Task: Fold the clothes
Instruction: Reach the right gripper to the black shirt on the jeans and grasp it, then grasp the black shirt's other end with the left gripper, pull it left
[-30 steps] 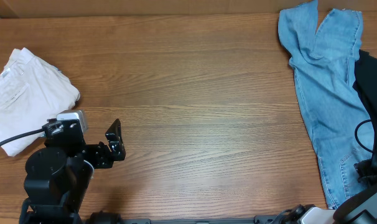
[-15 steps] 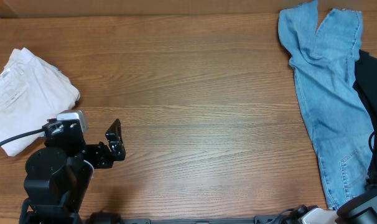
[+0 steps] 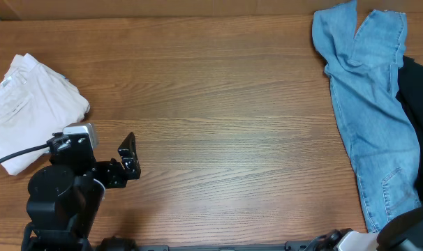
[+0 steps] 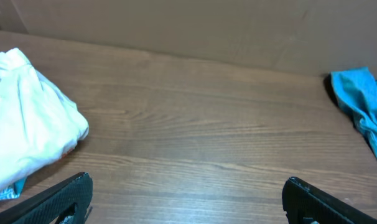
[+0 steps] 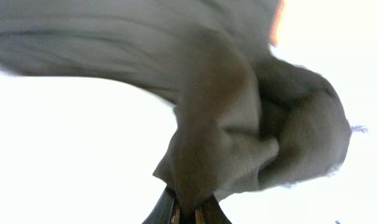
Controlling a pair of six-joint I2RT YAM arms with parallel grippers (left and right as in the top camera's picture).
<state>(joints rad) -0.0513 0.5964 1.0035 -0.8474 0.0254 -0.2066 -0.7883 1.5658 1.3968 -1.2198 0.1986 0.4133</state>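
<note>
The matte black left arm (image 3: 56, 199) has a fat cylindrical base joint, a small pale grey box (image 3: 80, 132) mounted on top with a thin black cable (image 3: 19, 153) trailing from it, and flat, angular black plastic fingers (image 4: 55, 200)

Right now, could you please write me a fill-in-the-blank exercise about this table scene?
The white garment lies on the ___ side of the table.
The jeans are ___ in colour.
The left claw stands ___.
The right claw is ___ on dark cloth.
Missing words: left; blue; open; shut.
</note>
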